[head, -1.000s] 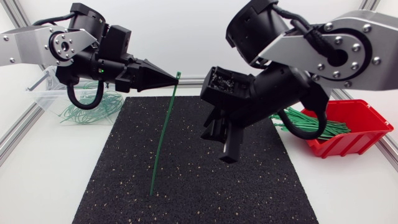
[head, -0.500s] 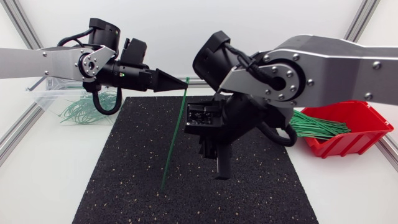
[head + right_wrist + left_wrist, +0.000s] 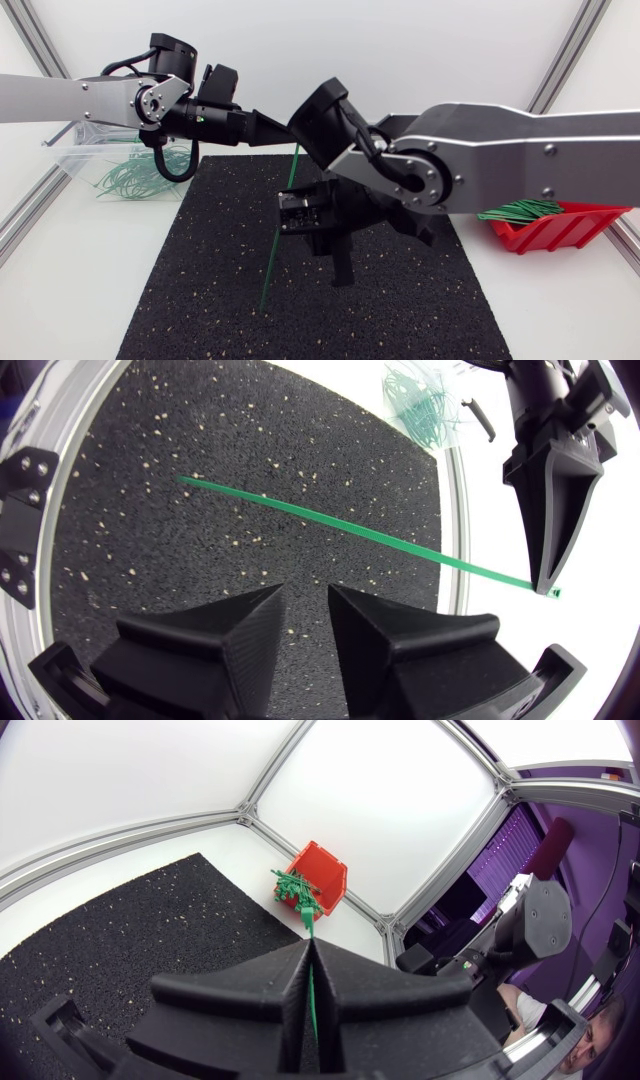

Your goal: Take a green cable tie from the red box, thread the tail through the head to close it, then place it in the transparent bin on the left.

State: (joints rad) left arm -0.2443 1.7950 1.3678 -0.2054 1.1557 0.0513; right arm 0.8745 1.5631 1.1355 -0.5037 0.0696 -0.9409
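Right wrist view: left gripper (image 3: pixel 545 582) jaws pinching cable tie (image 3: pixel 350 526) at its head, tail over black mat (image 3: pixel 200 430). Right gripper (image 3: pixel 306 598) jaws spread, holding nothing, near the tie.

Bin (image 3: pixel 72 152) L of mat (image 3: pixel 200 300), box (image 3: pixel 560 232) R, tie (image 3: pixel 278 235) over mat.

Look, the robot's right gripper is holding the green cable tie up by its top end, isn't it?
Not quite: it is the left gripper that is holding the green cable tie up by its top end. The right gripper is open, with nothing between its fingers. The right wrist view shows this.
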